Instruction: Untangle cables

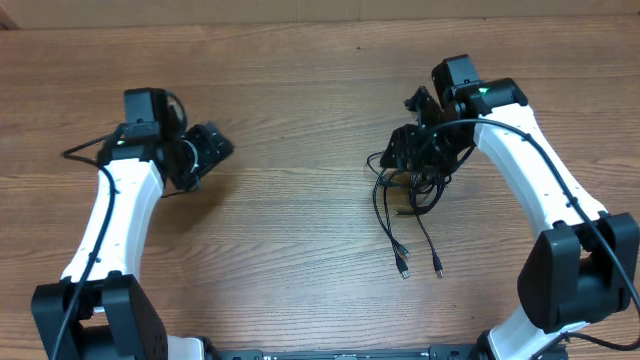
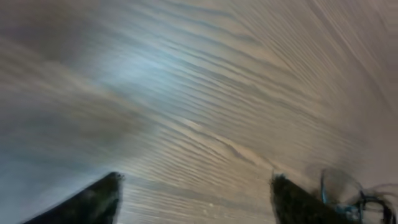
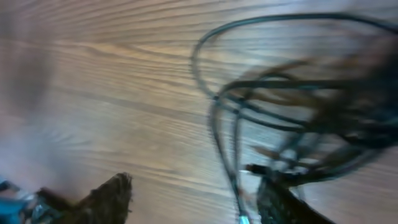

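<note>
Black two-finger left gripper point(image 2: 196, 198): fingertips apart, over the left half of the brown wooden worktop point(image 1: 300, 250). Right gripper point(image 3: 199, 199): fingertips apart, at one tangle of thin black cables point(image 1: 398, 215), right half. Three plug ends point(image 1: 404, 270) point toward the near edge.

Blk cables point(image 1: 420, 195) — brown wood-grain tbl point(image 1: 300, 120)

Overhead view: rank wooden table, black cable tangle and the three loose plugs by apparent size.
1. Brown wooden table
2. Tangle of thin black cables
3. The three dark plugs: alike, tied.
</note>
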### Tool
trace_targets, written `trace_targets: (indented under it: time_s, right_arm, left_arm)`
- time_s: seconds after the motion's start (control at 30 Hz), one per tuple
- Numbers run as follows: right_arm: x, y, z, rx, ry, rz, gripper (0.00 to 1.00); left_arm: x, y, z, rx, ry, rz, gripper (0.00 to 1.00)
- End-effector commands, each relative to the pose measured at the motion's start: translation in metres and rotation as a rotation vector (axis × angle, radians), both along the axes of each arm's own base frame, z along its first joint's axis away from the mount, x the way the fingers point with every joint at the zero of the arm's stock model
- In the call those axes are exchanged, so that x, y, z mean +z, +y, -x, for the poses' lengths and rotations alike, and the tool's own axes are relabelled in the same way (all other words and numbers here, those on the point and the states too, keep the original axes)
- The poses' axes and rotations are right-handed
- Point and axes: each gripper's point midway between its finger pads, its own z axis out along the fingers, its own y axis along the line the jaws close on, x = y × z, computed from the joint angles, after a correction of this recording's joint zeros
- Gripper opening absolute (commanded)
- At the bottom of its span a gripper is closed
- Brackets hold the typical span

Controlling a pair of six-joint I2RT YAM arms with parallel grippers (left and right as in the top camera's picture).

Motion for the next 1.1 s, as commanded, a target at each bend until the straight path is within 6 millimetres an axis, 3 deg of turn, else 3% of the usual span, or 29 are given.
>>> trace_targets:
  time_s: [0.0,0.03,0.07,0.17,0.23,0.4,0.57,0.67,0.8,0.93,1.03,1.07]
  right_arm:
    - [0.009,-0.042,-0.023,-0.188,-0.021,0.101,0.70]
    - [0.017,-0.051,-0.028,-0.215,-0.032,0.098,0.74]
    - [0.023,-0.059,-0.032,-0.243,-0.041,0.097,0.85]
    - [0.048,-0.096,-0.041,-0.371,-0.064,0.095,1.00]
    - [0.058,-0.117,-0.042,-0.450,-0.063,0.091,1.00]
    - [0.071,-0.165,-0.033,-0.587,-0.067,0.092,1.00]
    - [0.071,-0.198,-0.018,-0.680,-0.023,0.098,1.00]
    - [0.070,-0.210,-0.013,-0.714,-0.011,0.099,1.00]
    - [0.070,-0.212,-0.013,-0.719,-0.009,0.099,1.00]
    - [0.070,-0.210,-0.013,-0.715,-0.008,0.099,1.00]
    - [0.070,-0.210,-0.011,-0.715,-0.002,0.098,1.00]
    - [0.070,-0.209,-0.011,-0.715,0.000,0.095,1.00]
  left_arm:
    - [0.025,-0.055,-0.005,-0.243,-0.127,0.047,0.93]
    - [0.026,-0.065,-0.005,-0.269,-0.141,0.046,0.96]
    - [0.029,-0.079,-0.006,-0.304,-0.162,0.047,0.98]
    - [0.042,-0.132,-0.008,-0.469,-0.281,0.030,0.98]
    - [0.048,-0.163,-0.009,-0.560,-0.363,-0.007,0.92]
    - [0.046,-0.217,-0.012,-0.629,-0.484,-0.134,0.84]
    - [0.027,-0.288,-0.006,-0.764,-0.596,-0.130,0.82]
    - [0.004,-0.331,-0.003,-0.822,-0.655,-0.092,0.74]
    - [-0.021,-0.362,0.002,-0.860,-0.692,-0.063,0.63]
    - [-0.047,-0.377,0.010,-0.887,-0.679,-0.054,0.57]
    - [-0.061,-0.377,0.012,-0.881,-0.642,-0.050,0.32]
    - [-0.061,-0.377,0.012,-0.879,-0.641,-0.048,0.18]
